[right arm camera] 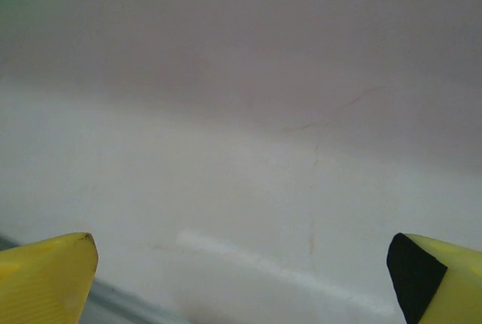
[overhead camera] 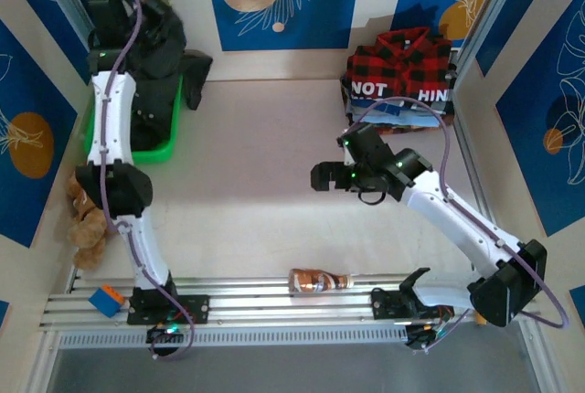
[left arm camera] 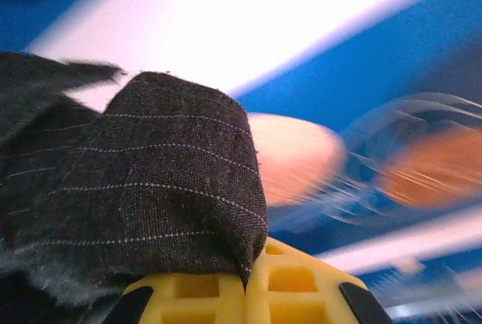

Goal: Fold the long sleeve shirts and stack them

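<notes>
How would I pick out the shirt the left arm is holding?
Look to the far left corner of the table, where a green basket sits. Above it the left gripper pinches a dark shirt that hangs into the basket. It is charcoal with thin pale stripes, unlike the red-and-black plaid shirt at far right.
</notes>
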`<state>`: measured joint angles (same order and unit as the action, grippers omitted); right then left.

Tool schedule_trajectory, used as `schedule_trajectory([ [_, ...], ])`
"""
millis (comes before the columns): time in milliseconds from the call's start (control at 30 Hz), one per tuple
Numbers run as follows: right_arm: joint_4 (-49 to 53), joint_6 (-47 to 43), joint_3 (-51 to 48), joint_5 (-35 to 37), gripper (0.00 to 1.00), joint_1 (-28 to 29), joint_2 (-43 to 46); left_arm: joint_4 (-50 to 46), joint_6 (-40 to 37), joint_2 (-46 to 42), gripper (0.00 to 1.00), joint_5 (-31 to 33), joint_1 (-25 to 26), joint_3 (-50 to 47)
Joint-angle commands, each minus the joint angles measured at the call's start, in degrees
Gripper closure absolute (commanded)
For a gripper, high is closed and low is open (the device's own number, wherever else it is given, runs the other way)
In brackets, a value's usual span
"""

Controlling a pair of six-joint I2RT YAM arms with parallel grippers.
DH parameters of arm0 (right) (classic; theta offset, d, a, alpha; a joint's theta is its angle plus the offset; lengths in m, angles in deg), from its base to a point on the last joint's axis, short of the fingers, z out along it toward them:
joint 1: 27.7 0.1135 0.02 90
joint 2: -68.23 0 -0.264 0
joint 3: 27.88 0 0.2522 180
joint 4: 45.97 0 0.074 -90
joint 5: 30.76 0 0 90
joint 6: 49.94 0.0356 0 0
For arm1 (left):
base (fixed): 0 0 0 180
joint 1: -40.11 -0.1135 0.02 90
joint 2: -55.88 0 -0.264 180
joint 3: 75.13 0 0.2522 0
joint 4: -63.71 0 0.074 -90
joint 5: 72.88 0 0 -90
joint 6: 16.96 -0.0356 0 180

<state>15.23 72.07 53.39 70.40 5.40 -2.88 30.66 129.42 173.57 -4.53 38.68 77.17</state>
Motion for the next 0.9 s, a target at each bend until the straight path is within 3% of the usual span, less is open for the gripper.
schedule_trajectory([
  [0,-2.42,-0.97,2.57,-2.82,0.00,-8.30,0.32,7.10,-3.50,-4.31,1.00,-4.98,9.41,2.97],
  [200,-6.89,-2.50,2.33,-12.45,0.00,-25.80,2.12,2.98,-9.18,-4.92,0.95,-3.78,31.21,2.71],
  [233,-6.95,-2.71,2.20,-13.79,0.00,-28.38,2.19,2.21,-10.68,-4.60,0.82,-3.74,34.92,1.34],
  [300,-6.75,-2.61,1.42,-15.86,0.00,-33.03,2.59,1.86,-12.48,-4.90,0.42,-3.52,41.32,-4.01],
  [367,-5.93,-1.82,0.01,-17.37,0.00,-37.49,3.44,-1.17,-13.72,-6.51,0.29,-1.53,44.11,-9.67],
  [400,-5.18,-1.22,-0.83,-17.85,0.00,-39.74,4.20,-2.04,-14.13,-8.42,0.16,-0.82,44.36,-13.36],
  [467,-4.11,-0.82,-3.14,-18.78,0.00,-43.43,6.38,-4.78,-16.95,-13.96,0.02,4.07,43.83,-19.46],
  [533,-3.82,-1.13,-5.67,-19.89,0.00,-44.77,8.71,-8.75,-19.05,-20.22,0.00,8.99,41.29,-24.79],
  [700,-2.06,-1.51,-9.97,-19.21,0.01,-41.80,12.49,-19.22,-17.13,-31.70,0.00,9.60,30.52,-37.96],
  [867,-1.99,-2.63,-11.02,-13.59,0.02,-28.77,11.09,-30.54,-19.89,-36.64,0.00,14.20,21.13,-50.77],
])
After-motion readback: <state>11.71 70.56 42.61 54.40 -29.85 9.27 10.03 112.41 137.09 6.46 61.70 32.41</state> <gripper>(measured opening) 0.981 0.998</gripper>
